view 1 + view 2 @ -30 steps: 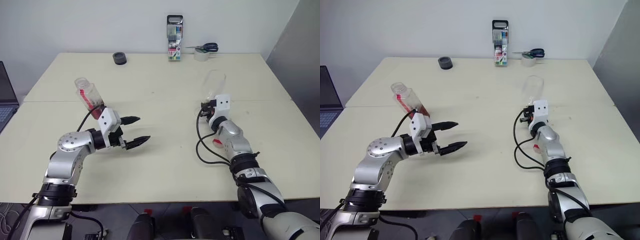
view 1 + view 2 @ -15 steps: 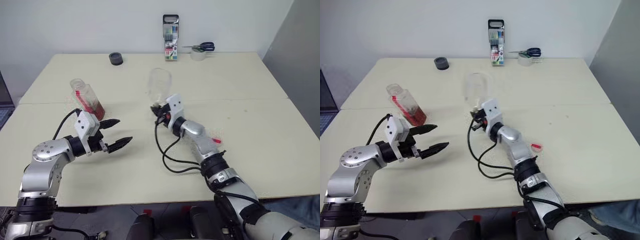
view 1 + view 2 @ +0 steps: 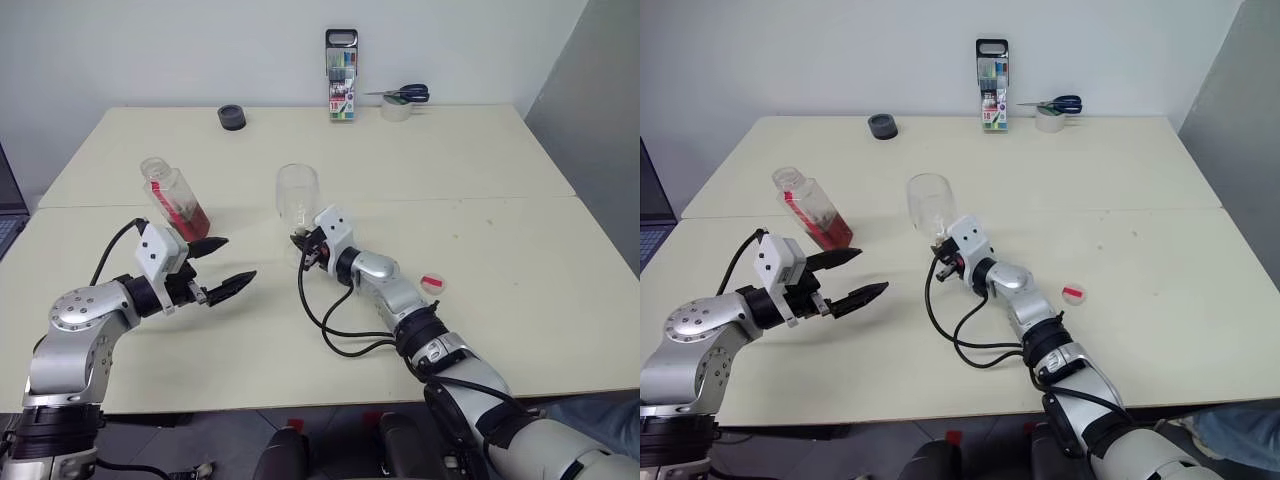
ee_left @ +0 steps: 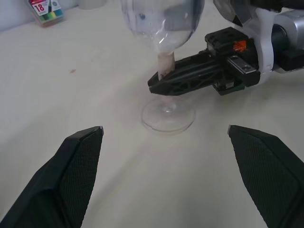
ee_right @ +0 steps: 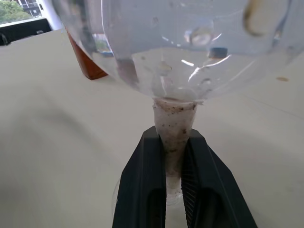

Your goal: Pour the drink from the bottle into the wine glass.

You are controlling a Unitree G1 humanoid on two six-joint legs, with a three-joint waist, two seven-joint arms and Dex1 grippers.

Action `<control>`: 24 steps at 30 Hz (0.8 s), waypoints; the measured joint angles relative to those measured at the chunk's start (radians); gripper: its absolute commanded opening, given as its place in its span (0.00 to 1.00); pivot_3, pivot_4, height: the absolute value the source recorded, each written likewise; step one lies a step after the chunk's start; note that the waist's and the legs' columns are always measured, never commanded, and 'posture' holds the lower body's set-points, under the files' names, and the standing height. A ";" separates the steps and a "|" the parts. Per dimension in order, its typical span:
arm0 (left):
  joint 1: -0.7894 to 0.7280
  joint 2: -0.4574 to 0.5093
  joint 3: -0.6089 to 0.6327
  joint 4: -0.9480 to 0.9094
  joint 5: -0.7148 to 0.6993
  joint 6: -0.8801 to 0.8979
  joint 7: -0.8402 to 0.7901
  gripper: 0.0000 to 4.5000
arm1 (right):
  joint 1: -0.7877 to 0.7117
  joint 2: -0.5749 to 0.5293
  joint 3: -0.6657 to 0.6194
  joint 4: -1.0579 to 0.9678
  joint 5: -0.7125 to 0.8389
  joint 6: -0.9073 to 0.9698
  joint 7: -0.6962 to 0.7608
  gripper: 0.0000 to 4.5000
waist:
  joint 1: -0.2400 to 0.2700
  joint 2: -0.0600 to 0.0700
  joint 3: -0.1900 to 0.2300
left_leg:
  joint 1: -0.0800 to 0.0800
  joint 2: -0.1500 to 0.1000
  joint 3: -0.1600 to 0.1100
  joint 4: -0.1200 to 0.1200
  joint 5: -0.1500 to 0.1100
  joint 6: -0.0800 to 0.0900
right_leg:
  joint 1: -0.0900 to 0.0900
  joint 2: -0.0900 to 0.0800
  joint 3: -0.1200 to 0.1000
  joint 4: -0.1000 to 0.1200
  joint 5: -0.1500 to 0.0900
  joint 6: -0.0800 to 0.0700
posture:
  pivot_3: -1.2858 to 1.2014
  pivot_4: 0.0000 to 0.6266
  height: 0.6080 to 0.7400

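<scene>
Wine glass (image 3: 297, 192): 1. Bottle (image 3: 176, 199): 1. Loose red-and-white cap (image 3: 433, 283): 1. Marker-pen pack (image 3: 342, 62): 1. Scissors (image 3: 404, 94): 1. Tape rolls: 2, clear (image 3: 403, 110), black (image 3: 232, 117).

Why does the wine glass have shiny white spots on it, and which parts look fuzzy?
In the right wrist view, light glints off the clear stemmed wine glass, making white sparkles on its bowl, and the bottle behind looks smeared through it. In the left wrist view, the left gripper's black fingers are fuzzy up close.
</scene>
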 measured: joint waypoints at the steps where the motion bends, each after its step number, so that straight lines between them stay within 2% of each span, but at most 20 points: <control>1: -0.006 0.000 0.000 0.000 0.000 0.004 0.003 1.00 | 0.000 0.000 0.000 0.003 -0.001 -0.006 0.000 0.20 | 0.000 0.000 0.000 | 0.000 0.000 0.000 0.000 0.000 0.000 | 0.000 0.000 0.000 0.000 0.000 0.000 | 0.52 0.24 1.00; 3: -0.026 0.000 0.000 0.000 0.000 0.008 0.009 1.00 | 0.003 0.000 0.001 0.006 -0.002 -0.013 0.002 0.32 | 0.001 0.000 0.000 | 0.000 0.000 0.000 0.000 0.000 0.000 | 0.000 0.000 0.000 0.000 0.000 0.000 | 0.52 0.24 1.00; 11: -0.081 0.001 -0.001 -0.031 -0.010 0.033 0.012 1.00 | 0.004 0.000 0.003 0.006 -0.003 -0.032 0.005 0.97 | -0.001 0.000 0.000 | 0.000 0.000 0.000 0.000 0.000 0.000 | 0.000 0.000 0.000 0.000 0.000 0.000 | 0.52 0.24 1.00; 12: -0.085 0.001 -0.002 -0.033 -0.011 0.035 0.012 1.00 | 0.005 0.000 0.004 0.005 -0.003 -0.032 0.005 0.99 | -0.001 0.000 0.000 | 0.000 0.000 0.000 0.000 0.000 0.000 | 0.000 0.000 0.000 0.000 0.000 0.000 | 0.52 0.24 1.00; 20: -0.119 0.000 -0.005 -0.040 -0.016 0.048 0.029 1.00 | 0.040 -0.001 0.008 -0.040 -0.003 -0.030 0.008 0.99 | 0.000 0.000 0.000 | 0.000 0.000 0.000 0.000 0.000 0.000 | 0.000 0.000 0.000 0.000 0.000 0.000 | 0.52 0.24 1.00; 24: -0.120 -0.001 -0.005 -0.043 -0.023 0.054 0.037 1.00 | 0.076 -0.021 0.012 -0.147 -0.003 0.013 0.013 0.99 | 0.001 0.000 0.000 | 0.000 0.000 0.000 0.000 0.000 0.000 | 0.000 0.000 0.000 0.000 0.000 0.000 | 0.52 0.24 1.00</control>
